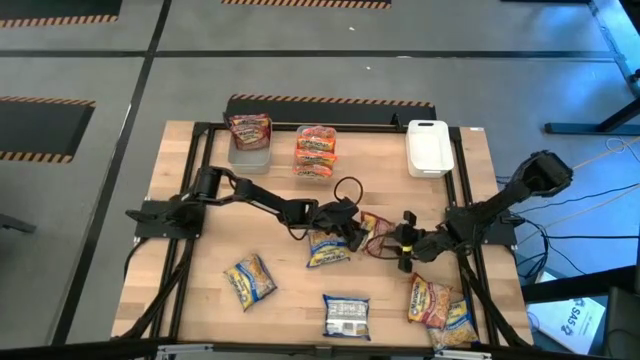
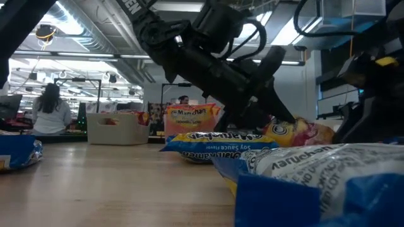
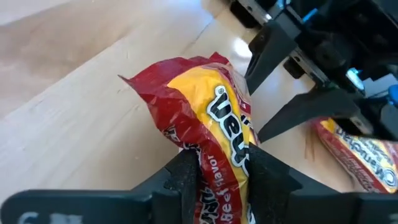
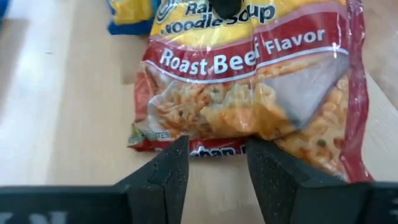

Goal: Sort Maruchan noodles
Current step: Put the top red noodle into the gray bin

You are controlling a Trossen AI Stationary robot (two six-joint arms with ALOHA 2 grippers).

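Two bins (image 1: 249, 155) hold packets (image 1: 250, 130) at the table's (image 1: 180, 225) back — others lie in front.

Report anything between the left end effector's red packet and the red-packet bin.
The left arm's cable loop is between red packet and bin; the right end effector, open, sits at the packet's other end.

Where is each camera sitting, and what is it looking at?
High view: above the table, looking straight down; both arms, left gripper and right gripper meeting at the red packet.
Low view: at tabletop height, looking across; dark arms come down behind a blue-yellow packet.
Left wrist view: on the left arm; its fingers pinch the red packet.
Right wrist view: on the right arm; its fingers open at the packet's edge.
Shared: both wrist views show that same red packet.
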